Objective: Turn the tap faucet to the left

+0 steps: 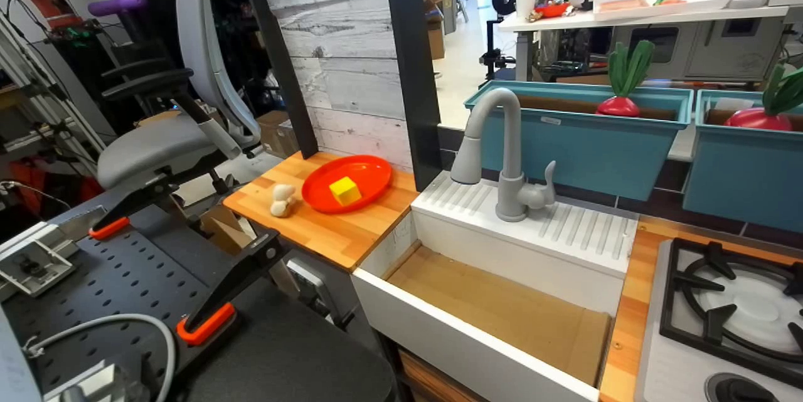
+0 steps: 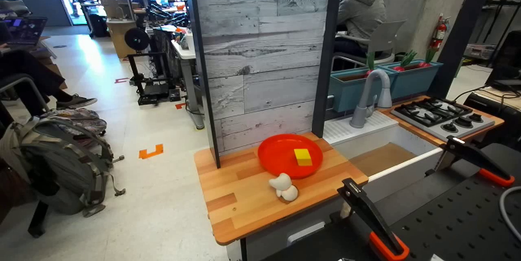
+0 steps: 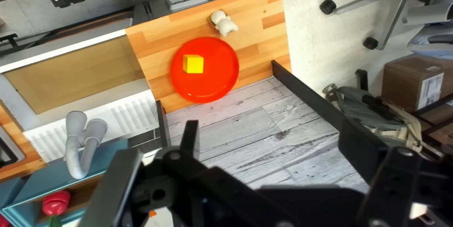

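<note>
The tap faucet is a tall matte grey gooseneck on the ribbed white ledge behind the sink (image 1: 452, 352). Its spout (image 1: 512, 132) shows in both exterior views (image 2: 367, 88). The spout head hangs left of the base in an exterior view (image 1: 466, 162) and right of it in an exterior view (image 2: 384, 97). A small grey handle (image 1: 542, 190) stands at the base. In the wrist view the faucet (image 3: 72, 154) is at the lower left. My gripper (image 3: 267, 128) is open and empty, fingers wide apart before the grey plank panel, away from the faucet. The exterior views do not show it.
A red plate (image 1: 376, 170) with a yellow cube (image 1: 345, 190) and a white figure (image 1: 281, 199) are on the wooden counter (image 1: 326, 239). Teal planters (image 1: 577, 151) stand behind the faucet. A stove (image 1: 659, 327) is beside the sink. A plank panel (image 3: 226, 138) has black posts.
</note>
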Controlling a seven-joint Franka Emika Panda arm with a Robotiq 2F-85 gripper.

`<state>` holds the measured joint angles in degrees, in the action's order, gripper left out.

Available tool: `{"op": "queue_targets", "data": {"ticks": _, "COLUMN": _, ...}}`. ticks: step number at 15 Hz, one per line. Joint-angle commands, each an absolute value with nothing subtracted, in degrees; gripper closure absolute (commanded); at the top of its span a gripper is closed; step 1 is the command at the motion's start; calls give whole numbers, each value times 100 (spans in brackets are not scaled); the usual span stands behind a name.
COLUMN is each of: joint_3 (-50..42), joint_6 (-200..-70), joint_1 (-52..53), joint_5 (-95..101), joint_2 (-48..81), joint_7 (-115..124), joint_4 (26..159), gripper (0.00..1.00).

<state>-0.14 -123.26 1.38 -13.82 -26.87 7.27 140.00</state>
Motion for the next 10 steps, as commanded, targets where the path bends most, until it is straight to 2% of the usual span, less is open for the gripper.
{"op": "queue_targets", "data": {"ticks": 1, "joint_3": -18, "joint_6": -12720, "joint_1": -156, "joint_5": -894, "joint_2": -1977, "joint_7": 670, "joint_4": 13796, "gripper": 0}}
{"op": "queue_targets", "data": {"ticks": 10, "joint_3": -526, "joint_6": -13655, "joint_1": -612, "joint_5": 69, "joint_2": 214, "joint_7": -128, "joint_4": 13090, "gripper": 0}}
